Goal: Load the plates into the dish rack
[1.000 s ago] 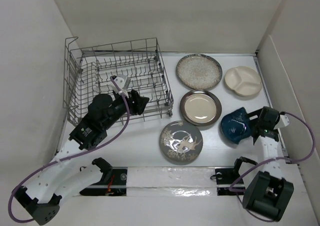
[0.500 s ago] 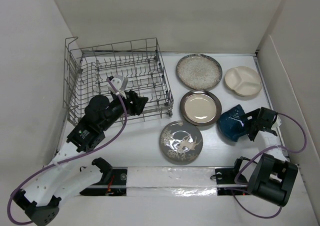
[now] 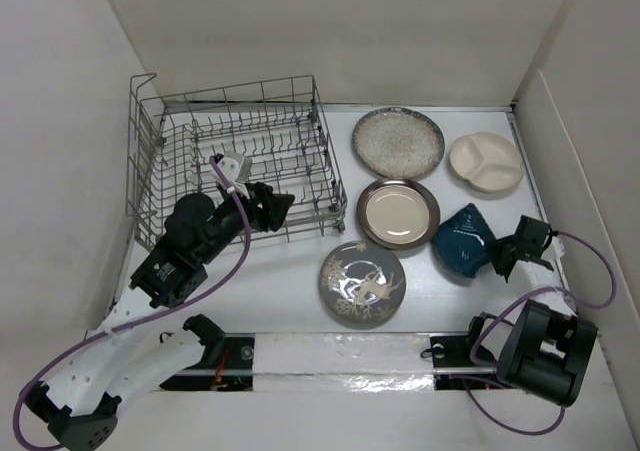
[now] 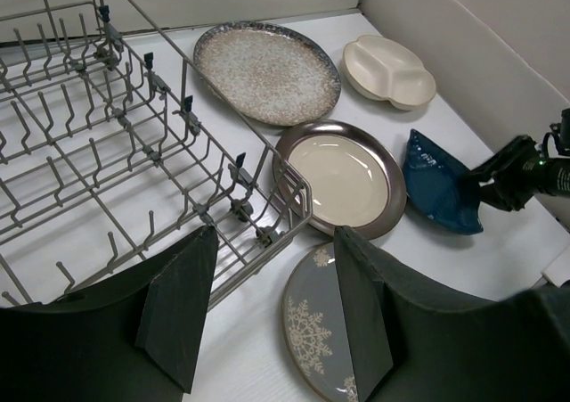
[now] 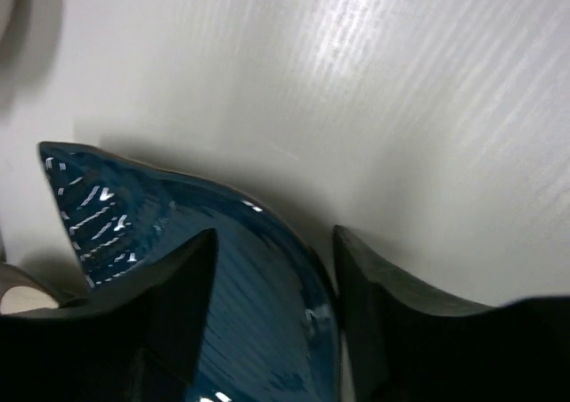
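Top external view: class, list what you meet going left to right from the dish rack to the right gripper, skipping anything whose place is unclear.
dish rack → grey bird-pattern plate → dark teal plate → right gripper

Black-and-white arms (image 3: 185,246), purple cables (image 3: 244,236), dark fingers (image 4: 174,313)

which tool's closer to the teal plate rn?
Right. The right tool is closing on the teal plate's edge; the left tool hangs over the near wall of the dish rack, well away.
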You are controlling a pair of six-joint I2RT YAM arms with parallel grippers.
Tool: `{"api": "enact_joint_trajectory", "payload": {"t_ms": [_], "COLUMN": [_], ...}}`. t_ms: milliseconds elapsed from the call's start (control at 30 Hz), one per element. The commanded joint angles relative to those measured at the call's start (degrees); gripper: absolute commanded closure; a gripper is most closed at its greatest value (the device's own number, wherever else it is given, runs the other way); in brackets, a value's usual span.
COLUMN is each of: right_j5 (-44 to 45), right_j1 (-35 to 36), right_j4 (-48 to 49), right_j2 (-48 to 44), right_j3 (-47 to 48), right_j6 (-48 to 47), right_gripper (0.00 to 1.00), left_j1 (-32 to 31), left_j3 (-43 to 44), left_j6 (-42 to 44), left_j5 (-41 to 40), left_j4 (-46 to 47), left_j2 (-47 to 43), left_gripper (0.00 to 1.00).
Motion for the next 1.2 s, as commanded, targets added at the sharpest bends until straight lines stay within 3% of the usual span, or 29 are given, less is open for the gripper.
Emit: {"api": "enact_joint_trajectory", "payload": {"t_ms": [0, 100, 200, 500, 633, 833, 900, 967, 1000, 1033, 1167], "right_j5": [0.18, 0.79, 1.23, 4.13, 1.68, -6.04, -8.16, -11.59, -12.56, -14.65, -17.04], "right_j1": [0.1, 0.1, 0.1, 0.1, 3.17, 9.5, 12.3, 14.68, 16.17, 19.49, 29.35], "right_j4": [-4.39, -5.53, -7.11, -16.25, -19.24, -16.08, -13.37, -11.08, -8.2, -6.08, 6.4], "right_j2": [0.32, -0.82, -3.72, -22.52, -24.65, -25.7, -25.35, -24.74, -23.52, -22.89, -16.67], "right_j3": [-1.41, -1.67, -2.02, 3.32, 12.19, 22.48, 24.33, 26.18, 26.62, 26.8, 27.41], "right_j6": [1.62, 2.41, 3.12, 0.93, -3.2, -5.14, -4.79, -4.53, -4.09, -3.74, -2.68], "right_gripper": [0.63, 0.84, 0.99, 1.0, 1.0, 1.0, 1.0, 1.0, 1.0, 1.0, 1.0], "left_j1": [0.19, 0.19, 0.19, 0.19, 0.19, 2.03, 2.03, 2.03, 2.03, 2.03, 2.03], "left_j3": [-0.6, -0.51, -0.6, -0.86, -0.69, 0.1, 1.32, 2.38, 3.52, 3.97, 6.95], "left_j6": [0.41, 0.41, 0.32, -1.0, -2.93, -5.83, -6.53, -7.06, -7.33, -7.59, -9.96], "left_j5": [-0.53, -0.36, -0.27, 0.44, 1.49, 5.78, 7.02, 8.52, 8.96, 9.57, 11.68], "left_j4": [3.22, 3.13, 3.22, 3.75, 4.27, 4.8, 4.98, 4.71, 4.71, 4.71, 5.5], "left_j2": [-0.74, -0.56, -0.3, 1.45, 3.47, 7.6, 9.45, 11.2, 11.73, 12.17, 15.86], "left_gripper": [0.48, 0.48, 0.48, 0.46, 0.46, 0.48, 0.53, 0.69, 0.79, 0.98, 1.0]}}
